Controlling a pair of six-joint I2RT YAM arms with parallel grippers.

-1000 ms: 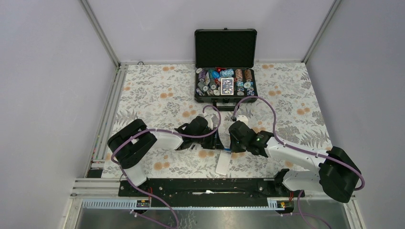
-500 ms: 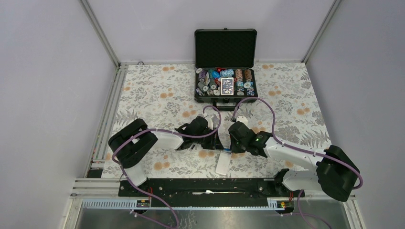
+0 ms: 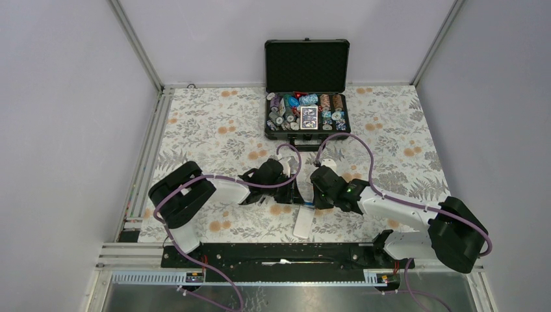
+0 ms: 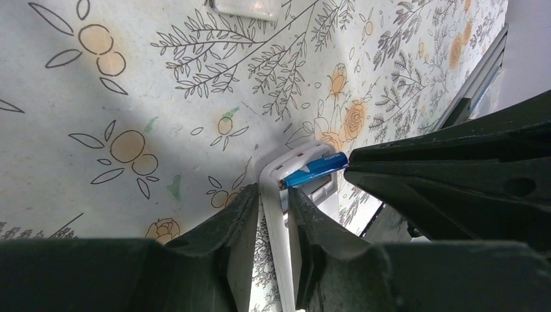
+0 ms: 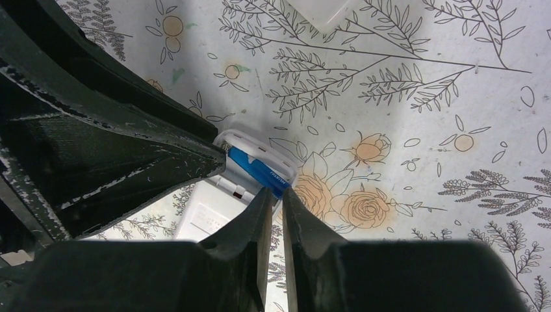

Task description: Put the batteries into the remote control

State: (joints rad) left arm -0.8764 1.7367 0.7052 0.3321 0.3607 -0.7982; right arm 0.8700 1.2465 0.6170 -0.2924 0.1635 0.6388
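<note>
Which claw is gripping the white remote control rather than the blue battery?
The left claw: it straddles the remote control's white edge, while the right claw pinches the end of the blue battery.

Arms (image 3: 224,190): white links, bulky black joints.
Cables (image 3: 342,134): purple, seen looped toward 12 o'clock.
Left gripper (image 4: 273,192), right gripper (image 5: 276,193): black tapered fingers (image 4: 221,234) noted.
</note>
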